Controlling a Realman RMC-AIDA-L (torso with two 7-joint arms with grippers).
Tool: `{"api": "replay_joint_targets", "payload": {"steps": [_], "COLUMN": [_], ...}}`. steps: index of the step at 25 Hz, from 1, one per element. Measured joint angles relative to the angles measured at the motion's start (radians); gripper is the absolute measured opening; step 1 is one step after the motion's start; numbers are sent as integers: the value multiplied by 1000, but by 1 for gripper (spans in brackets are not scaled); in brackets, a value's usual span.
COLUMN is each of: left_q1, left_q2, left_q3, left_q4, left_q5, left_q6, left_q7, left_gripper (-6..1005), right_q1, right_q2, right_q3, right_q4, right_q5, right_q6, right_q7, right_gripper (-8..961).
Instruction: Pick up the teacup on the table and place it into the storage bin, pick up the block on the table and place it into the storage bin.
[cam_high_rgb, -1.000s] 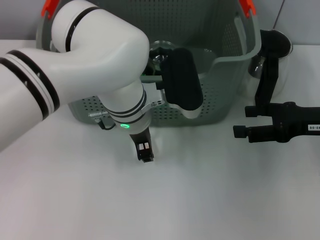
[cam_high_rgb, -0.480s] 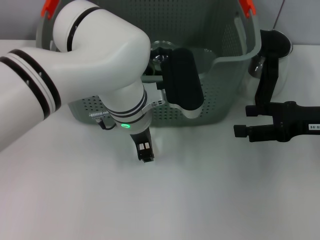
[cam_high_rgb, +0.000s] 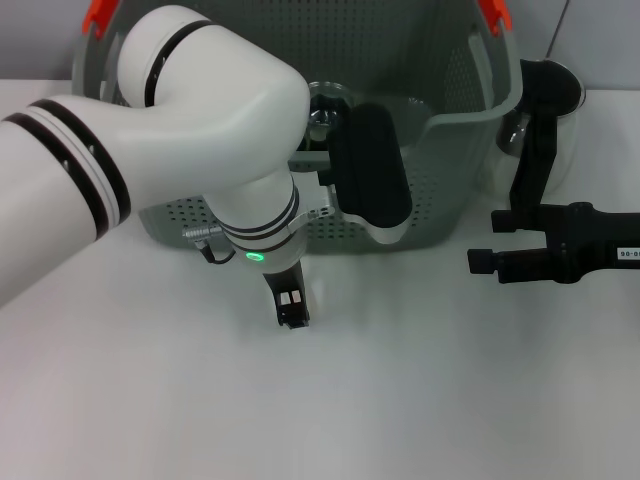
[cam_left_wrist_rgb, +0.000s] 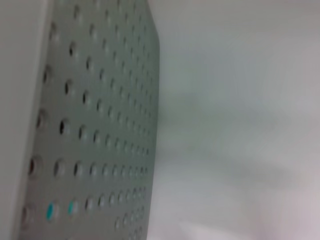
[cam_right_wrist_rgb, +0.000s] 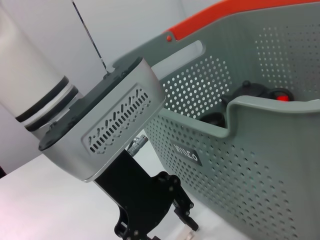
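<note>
The large grey-green perforated plastic storage bin (cam_high_rgb: 440, 190) with orange-red corner tabs is sitting on the white tabletop (cam_high_rgb: 400, 400), filling the upper middle of the head view. The left arm, white with black bands, is sweeping in from the left edge of that frame and bending down in front of the bin's near wall. Its left hand (cam_high_rgb: 291, 310) is pointing down at the tabletop in the lower centre of the frame, just in front of the bin; its dark fingers are about half open. The left wrist view is showing only the bin's perforated wall (cam_left_wrist_rgb: 95, 130) close beside bare tabletop.

The black right hand (cam_high_rgb: 482, 262) is hovering at the right edge of the head view, beside the bin's right end, with its fingers spread apart and empty.

In the right wrist view, dark objects and a small red piece (cam_right_wrist_rgb: 280, 95) are lying inside the bin, though I cannot tell what they are. A black label with white letters (cam_right_wrist_rgb: 188, 154) is sitting on the bin's outer wall.
</note>
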Motion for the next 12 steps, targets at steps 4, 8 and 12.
{"api": "replay_joint_targets", "payload": {"steps": [4, 8, 12], "left_q1": [-3, -5, 5], "left_q2": [0, 1, 2], "left_q3": [-6, -19, -38], "left_q4": [-1, 10, 47], "left_q5": [0, -2, -3], "left_q6": [4, 21, 57], "left_q7": [-4, -18, -25], "left_gripper": [485, 444, 443], "right_q1": [0, 0, 0], "right_q2": [0, 1, 0], "right_q3": [3, 3, 3], "right_q4": [0, 0, 0], "right_q5": [0, 0, -1], "right_q6": [-2, -1, 0], "right_q7": [0, 0, 0], "right_gripper": [944, 944, 944]}}
